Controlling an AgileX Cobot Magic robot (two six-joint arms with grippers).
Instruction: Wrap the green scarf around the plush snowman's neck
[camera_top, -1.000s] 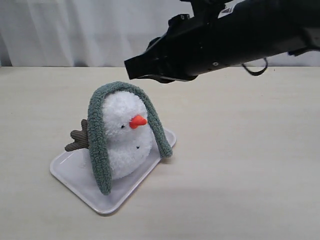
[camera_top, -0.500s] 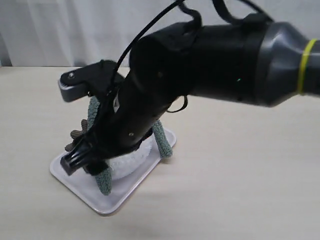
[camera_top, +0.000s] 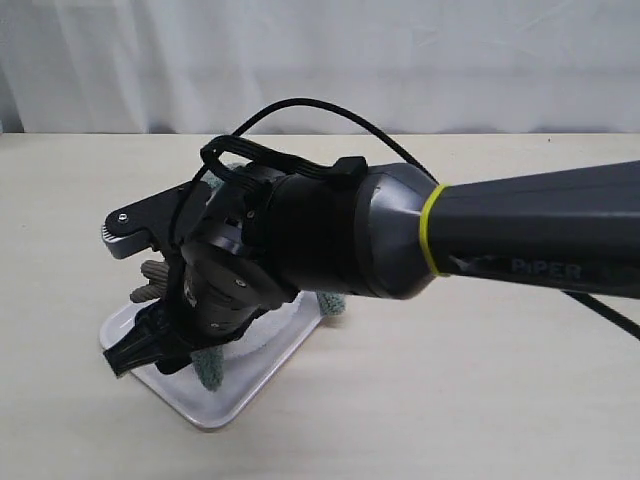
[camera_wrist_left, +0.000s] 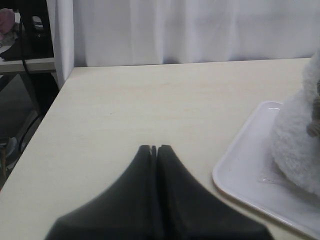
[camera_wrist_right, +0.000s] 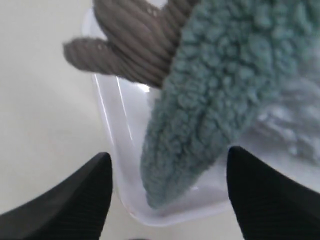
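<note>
The plush snowman (camera_wrist_left: 300, 145) sits on a white tray (camera_top: 215, 410); in the exterior view my right arm hides nearly all of it. Its brown twig arm (camera_top: 155, 280) sticks out to the left. The green scarf (camera_wrist_right: 220, 95) is draped over it, one rounded end (camera_top: 210, 372) hanging down to the tray, the other end (camera_top: 330, 303) on the right. My right gripper (camera_wrist_right: 167, 152) is open, its fingers wide on either side of the left scarf end without touching it. My left gripper (camera_wrist_left: 154, 147) is shut and empty above the table, short of the tray (camera_wrist_left: 245, 165).
The table's left edge (camera_wrist_left: 50, 105) drops off beside a dark stand. A white curtain (camera_top: 320, 60) runs along the back. The right arm's black cable (camera_top: 300, 105) loops above the snowman.
My right arm has swung down from above the snowman to its front left, now covering it. The gripper has come down to the left scarf end. The scarf and snowman have not moved.
</note>
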